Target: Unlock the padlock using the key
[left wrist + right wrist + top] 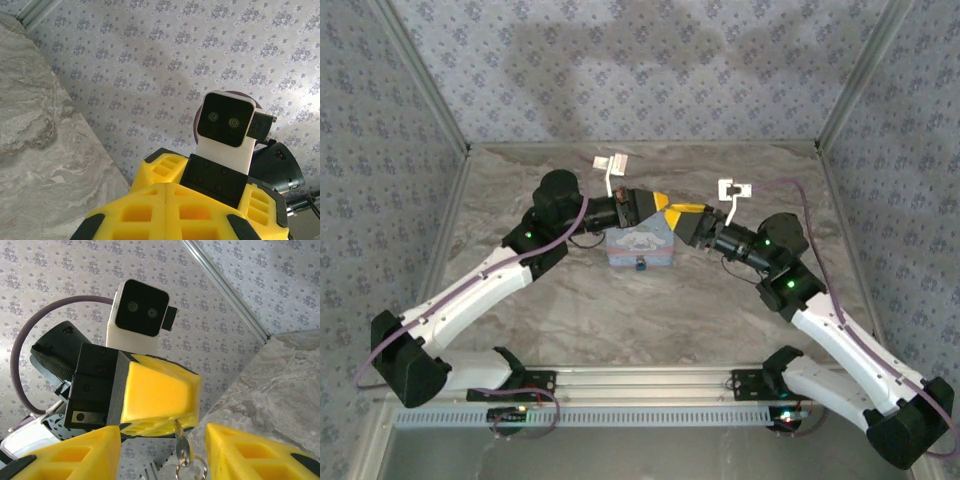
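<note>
Left gripper (172,416): yellow fingers pressed together, pinching the key (182,444) at their tips. The key hangs straight down from that pinch in the right wrist view. Its long axis points at the lower edge of that view, and a small key ring (192,471) dangles from its lower end (so the thin blade end seems to be the part gripped).

Right gripper (686,213): it faces the left one tip to tip with fingers spread wide, holding nothing. The key hangs in the gap between them, touching neither of this gripper's fingers.

Both grippers meet in the air above the light blue box (640,245), which stands mid-table (620,320), somewhat toward the far edge. The padlock (640,265), a tiny dark blue lump, sits on the box's near face, below the key and toward the table's near edge. Neither arm looks clearly nearer to it.
</note>
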Controlling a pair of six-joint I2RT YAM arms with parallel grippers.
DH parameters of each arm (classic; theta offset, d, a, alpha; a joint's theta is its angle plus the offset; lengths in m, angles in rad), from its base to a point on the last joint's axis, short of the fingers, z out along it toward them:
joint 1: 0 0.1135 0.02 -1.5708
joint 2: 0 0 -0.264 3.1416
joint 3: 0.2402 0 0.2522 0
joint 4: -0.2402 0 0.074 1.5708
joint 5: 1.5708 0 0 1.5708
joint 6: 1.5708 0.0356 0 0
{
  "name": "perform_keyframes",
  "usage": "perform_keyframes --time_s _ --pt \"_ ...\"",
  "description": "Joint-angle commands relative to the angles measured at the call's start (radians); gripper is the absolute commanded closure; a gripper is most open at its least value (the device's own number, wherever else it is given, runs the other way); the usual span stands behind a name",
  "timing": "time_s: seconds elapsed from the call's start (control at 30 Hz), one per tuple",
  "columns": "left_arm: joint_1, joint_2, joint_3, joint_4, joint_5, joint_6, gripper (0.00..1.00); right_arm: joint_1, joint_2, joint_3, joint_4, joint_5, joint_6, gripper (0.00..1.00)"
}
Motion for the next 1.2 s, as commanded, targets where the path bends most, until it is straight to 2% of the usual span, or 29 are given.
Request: perform_keyframes --time_s 0.0,0.07,0.2,0.23,0.37,0.57,0.67,0.73,0.87,0.97,1.17 --pt "-0.007 -0.025 -0.014 0.051 -0.015 -0.004 1.00 0.009 0.004 0.010 0.052 0.010 0.010 0.57" --pt "-0.007 -0.027 -0.016 0.050 -0.020 0.000 1.00 0.012 0.007 0.009 0.053 0.008 0.013 0.63" --pt "-0.006 -0.031 -0.022 0.058 -0.028 -0.001 1.00 0.012 0.007 -0.002 0.045 0.011 0.016 0.64" --pt "-0.007 -0.032 -0.023 0.059 -0.031 -0.003 1.00 0.014 0.007 -0.003 0.042 0.010 0.017 0.68" --pt "-0.007 -0.033 -0.024 0.066 -0.032 -0.007 1.00 0.013 0.009 -0.005 0.040 0.012 0.017 0.71" --pt "-0.007 -0.037 -0.025 0.068 -0.036 -0.006 1.00 0.013 0.022 0.002 0.020 0.007 0.016 0.68" --pt "-0.007 -0.039 -0.027 0.073 -0.036 -0.006 1.00 0.010 0.029 0.007 0.008 0.007 0.014 0.70" --pt "-0.007 -0.039 -0.026 0.073 -0.036 -0.006 1.00 0.007 0.026 -0.004 0.030 0.007 0.024 0.85" --pt "-0.007 -0.040 -0.025 0.070 -0.036 -0.007 1.00 -0.001 0.025 0.003 0.022 0.002 0.020 0.89" --pt "-0.007 -0.040 -0.025 0.071 -0.034 -0.006 1.00 -0.003 0.030 0.009 0.019 -0.004 0.012 1.00" --pt "-0.009 -0.034 -0.027 0.079 -0.022 -0.009 1.00 -0.002 0.026 0.011 0.032 0.004 -0.010 1.00"
